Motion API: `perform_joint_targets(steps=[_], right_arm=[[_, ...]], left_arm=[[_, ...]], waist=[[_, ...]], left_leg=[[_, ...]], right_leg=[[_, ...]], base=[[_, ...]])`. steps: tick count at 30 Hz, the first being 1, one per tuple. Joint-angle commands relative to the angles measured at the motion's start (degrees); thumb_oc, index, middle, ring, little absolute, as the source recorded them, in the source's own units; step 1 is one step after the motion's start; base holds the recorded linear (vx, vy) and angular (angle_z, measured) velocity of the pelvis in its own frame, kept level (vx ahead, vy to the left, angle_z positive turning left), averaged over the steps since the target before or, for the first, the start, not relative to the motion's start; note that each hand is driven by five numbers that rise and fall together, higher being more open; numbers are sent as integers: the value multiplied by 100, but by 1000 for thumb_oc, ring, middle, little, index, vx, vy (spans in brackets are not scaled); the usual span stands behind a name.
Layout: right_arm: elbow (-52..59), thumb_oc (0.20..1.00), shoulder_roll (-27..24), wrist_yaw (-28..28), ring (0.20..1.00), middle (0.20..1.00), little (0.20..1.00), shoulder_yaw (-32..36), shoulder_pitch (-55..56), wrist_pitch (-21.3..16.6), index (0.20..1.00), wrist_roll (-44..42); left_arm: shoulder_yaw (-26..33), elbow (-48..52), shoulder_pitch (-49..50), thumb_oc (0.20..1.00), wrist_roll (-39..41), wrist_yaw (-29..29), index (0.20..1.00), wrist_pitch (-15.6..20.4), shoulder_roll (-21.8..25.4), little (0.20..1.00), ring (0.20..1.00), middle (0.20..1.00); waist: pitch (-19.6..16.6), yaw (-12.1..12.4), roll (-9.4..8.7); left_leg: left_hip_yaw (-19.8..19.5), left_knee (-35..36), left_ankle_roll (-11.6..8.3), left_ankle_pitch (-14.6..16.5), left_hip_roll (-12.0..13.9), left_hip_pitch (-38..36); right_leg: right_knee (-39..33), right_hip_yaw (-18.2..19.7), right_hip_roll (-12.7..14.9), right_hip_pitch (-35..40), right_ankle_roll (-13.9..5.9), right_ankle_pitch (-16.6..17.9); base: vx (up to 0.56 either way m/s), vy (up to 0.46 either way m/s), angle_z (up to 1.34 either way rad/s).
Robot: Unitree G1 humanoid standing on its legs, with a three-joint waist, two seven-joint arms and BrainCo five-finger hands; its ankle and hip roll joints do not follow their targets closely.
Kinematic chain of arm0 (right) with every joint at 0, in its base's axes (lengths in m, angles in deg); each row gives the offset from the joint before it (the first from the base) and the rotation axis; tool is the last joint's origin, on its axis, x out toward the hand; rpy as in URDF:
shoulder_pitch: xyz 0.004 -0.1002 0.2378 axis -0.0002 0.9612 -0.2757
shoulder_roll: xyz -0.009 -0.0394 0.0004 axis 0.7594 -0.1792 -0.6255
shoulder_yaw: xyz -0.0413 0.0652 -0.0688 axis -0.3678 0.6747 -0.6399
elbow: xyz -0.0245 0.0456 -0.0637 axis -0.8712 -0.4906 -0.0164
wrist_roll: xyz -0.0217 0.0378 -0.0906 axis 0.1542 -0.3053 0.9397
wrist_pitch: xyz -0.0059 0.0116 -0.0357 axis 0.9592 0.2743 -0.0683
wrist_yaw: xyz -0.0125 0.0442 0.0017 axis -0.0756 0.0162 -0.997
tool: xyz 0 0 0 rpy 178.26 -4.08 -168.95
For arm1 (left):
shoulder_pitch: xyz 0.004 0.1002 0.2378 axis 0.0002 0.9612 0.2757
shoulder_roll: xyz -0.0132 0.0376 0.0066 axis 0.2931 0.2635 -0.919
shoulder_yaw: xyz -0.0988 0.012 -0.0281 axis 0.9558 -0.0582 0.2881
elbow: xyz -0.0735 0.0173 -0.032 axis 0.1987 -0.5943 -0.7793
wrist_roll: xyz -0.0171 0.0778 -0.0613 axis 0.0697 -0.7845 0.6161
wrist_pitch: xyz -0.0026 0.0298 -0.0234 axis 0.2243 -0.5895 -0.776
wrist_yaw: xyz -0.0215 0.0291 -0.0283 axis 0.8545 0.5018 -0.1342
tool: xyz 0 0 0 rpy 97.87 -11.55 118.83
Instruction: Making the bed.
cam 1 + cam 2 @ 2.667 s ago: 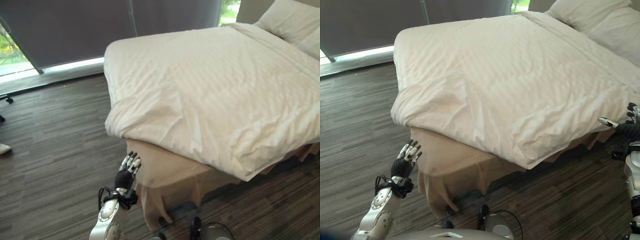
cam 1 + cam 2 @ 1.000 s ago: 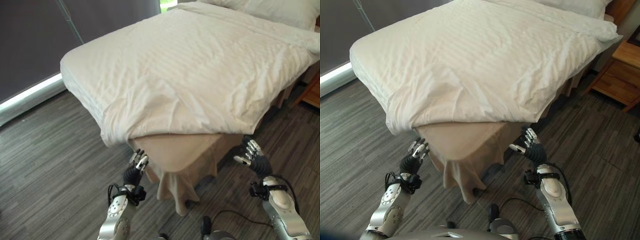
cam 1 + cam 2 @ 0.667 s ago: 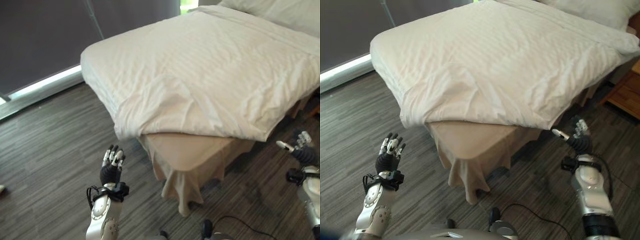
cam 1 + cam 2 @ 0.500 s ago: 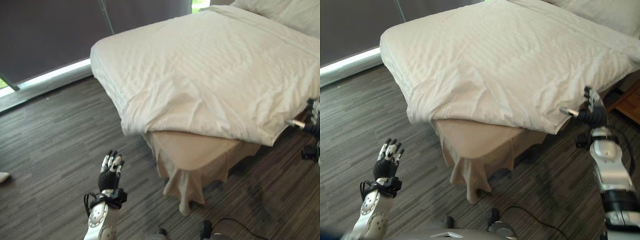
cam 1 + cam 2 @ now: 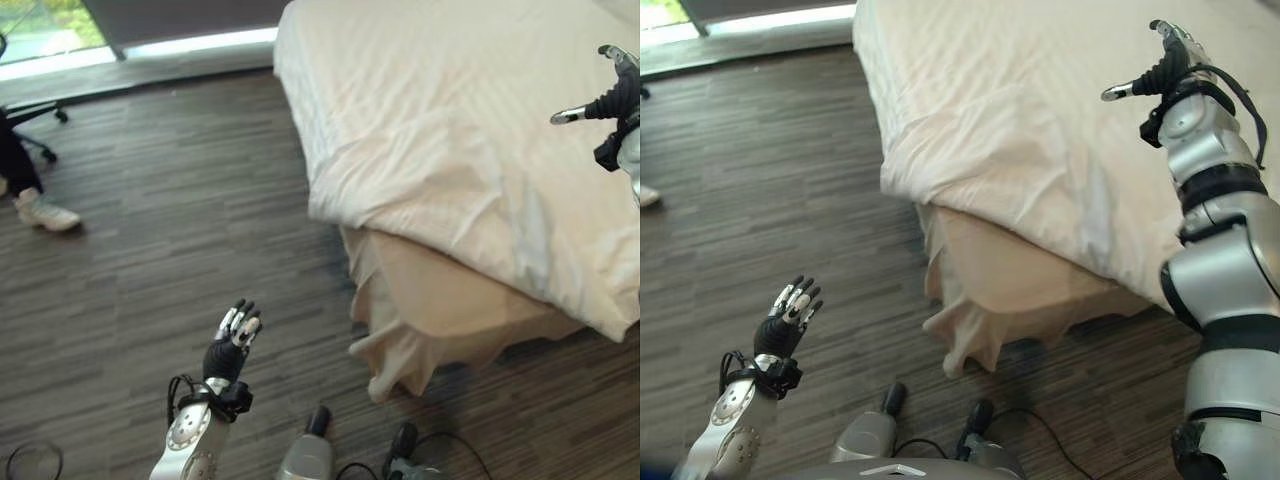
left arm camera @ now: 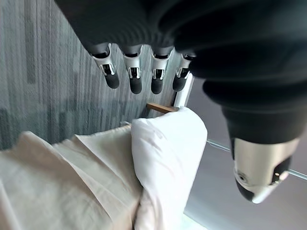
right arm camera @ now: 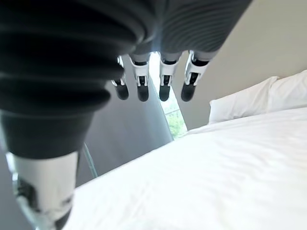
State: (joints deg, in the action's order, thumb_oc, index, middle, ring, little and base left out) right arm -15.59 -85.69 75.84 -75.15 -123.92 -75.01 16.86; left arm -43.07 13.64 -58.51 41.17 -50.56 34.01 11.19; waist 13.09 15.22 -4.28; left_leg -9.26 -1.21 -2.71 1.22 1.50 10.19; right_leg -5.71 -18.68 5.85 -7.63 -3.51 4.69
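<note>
- Since half a second earlier the camera swung left, so the bed (image 5: 460, 150) sat further right in view; the right hand (image 5: 1162, 68) swept from beside the duvet's edge to above the duvet, while the left hand (image 5: 232, 345) stayed low over the floor.
- Far left: a person's shoe (image 5: 42, 212) rested on the wood floor (image 5: 150, 250), beside the base of an office chair (image 5: 35, 110).
- Left hand was held low, pointing forward and slightly down, over open floor, well apart from the bed; fingers straight and close together, holding nothing. Its wrist view showed the fingers (image 6: 134, 79) extended in a row, thumb apart.
- Broad bare floor lay between the left hand and the bed's near corner, giving free room on that side.
- White duvet (image 5: 430, 130) covered the bed top; its near corner was rumpled and pulled back, sitting short of the mattress corner.
- Below that corner the tan bed skirt (image 5: 420, 310) was exposed, hanging in loose folds down to the floor.
- Duvet's front edge ran diagonally down toward the right, overhanging the skirt.
- Right hand was held high above the duvet at the right side, arm stretched forward, fingers straight and spread, thumb jutting sideways, gripping nothing and not touching the cloth.
- Right wrist view showed the fingers (image 7: 165, 76) extended over the smooth duvet, with pillows (image 7: 249, 98) at the head of the bed.
</note>
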Motion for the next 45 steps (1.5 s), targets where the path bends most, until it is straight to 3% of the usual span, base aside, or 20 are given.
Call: perform_joint_targets(steps=[1,8,12,16,20,25,27,31,35,37,40,45], right_arm=[[34,1000,-370,-404,1000,1000,1000,-510,-633,60,1000,207],[-319,1000,-642,-529,1000,1000,1000,-899,-1012,194,1000,586],[-300,1000,-877,-571,1000,1000,1000,-979,-983,186,1000,552],[-328,1000,-846,-509,1000,1000,1000,-880,-784,163,1000,487],[-474,1000,-657,-434,1000,1000,1000,-557,-2,157,1000,588],[-153,1000,-24,-424,1000,1000,1000,-134,1259,82,1000,959],[447,200,361,-285,200,200,200,-437,1852,26,200,1506],[1121,200,558,-163,200,200,200,-672,2261,-22,200,1928],[3520,200,1502,338,200,200,200,-516,3997,-105,200,2248],[3537,200,1494,346,200,200,200,-507,4006,-97,200,2250],[4255,200,2209,928,200,200,200,-656,5527,-270,200,2882],[4571,200,2520,1436,200,200,200,-673,6470,-361,200,2744]], left_arm=[[-105,499,-53,1000,245,-37,1000,232,228,1000,1000,1000],[-465,456,-452,1000,131,66,1000,295,239,1000,1000,1000],[-842,349,-979,1000,-9,258,1000,437,12,1000,1000,1000],[-975,281,-1199,1000,-52,307,1000,494,-136,1000,1000,1000],[-1148,218,-1508,1000,-82,357,1000,542,-417,1000,1000,1000],[-1145,103,-1837,1000,-80,469,1000,639,-614,1000,1000,1000],[-1014,-46,-1911,1000,-110,551,1000,681,-633,1000,1000,1000],[-979,-127,-1967,1000,-168,637,1000,718,-686,1000,1000,1000],[-911,-552,-1948,1000,-18,815,1000,718,-923,1000,1000,1000],[-916,-550,-1948,1000,-18,815,1000,718,-920,1000,1000,1000],[-749,-613,-1661,1000,38,820,1000,693,-926,1000,1000,1000],[-474,-646,-1355,1000,-6,847,1000,674,-834,1000,1000,1000]], waist=[[212,-18,25],[688,132,249],[1005,214,459],[1099,203,506],[1240,163,624],[1339,87,743],[1352,-62,670],[1356,-165,593],[1260,-458,388],[1248,-461,385],[978,-602,314],[632,-686,257]], left_leg=[[-520,525,-96,-662,-129,179],[-646,497,-191,-833,-147,898],[-554,596,-309,-1056,-212,1719],[-496,597,-328,-1106,-222,1979],[-432,563,-313,-1135,-263,2196],[-354,524,-271,-1091,-285,2056],[-314,527,-268,-1069,-285,1939],[-282,541,-276,-1028,-259,1795],[-175,551,-259,-854,-186,1247],[-181,559,-255,-883,-196,1267],[-124,584,-195,-730,-162,765],[-119,584,-120,-581,-150,202]], right_leg=[[71,508,-59,166,-390,-266],[81,375,-22,-412,-392,-226],[71,410,-36,-1299,-436,-21],[71,475,-33,-1571,-452,32],[74,540,-21,-1815,-442,63],[98,634,35,-1750,-444,56],[95,681,48,-1666,-445,65],[95,715,44,-1566,-441,47],[127,739,58,-1089,-426,-55],[120,733,67,-1105,-431,-34],[155,724,111,-657,-428,-177],[329,716,127,-190,-423,-408]], base=[[13,-2,19],[-66,-21,19],[-128,26,10],[-34,31,-11],[0,10,-7],[18,54,-9],[6,35,-11],[7,9,-12],[25,8,-14],[28,6,-22],[110,1,-12],[96,7,1]])
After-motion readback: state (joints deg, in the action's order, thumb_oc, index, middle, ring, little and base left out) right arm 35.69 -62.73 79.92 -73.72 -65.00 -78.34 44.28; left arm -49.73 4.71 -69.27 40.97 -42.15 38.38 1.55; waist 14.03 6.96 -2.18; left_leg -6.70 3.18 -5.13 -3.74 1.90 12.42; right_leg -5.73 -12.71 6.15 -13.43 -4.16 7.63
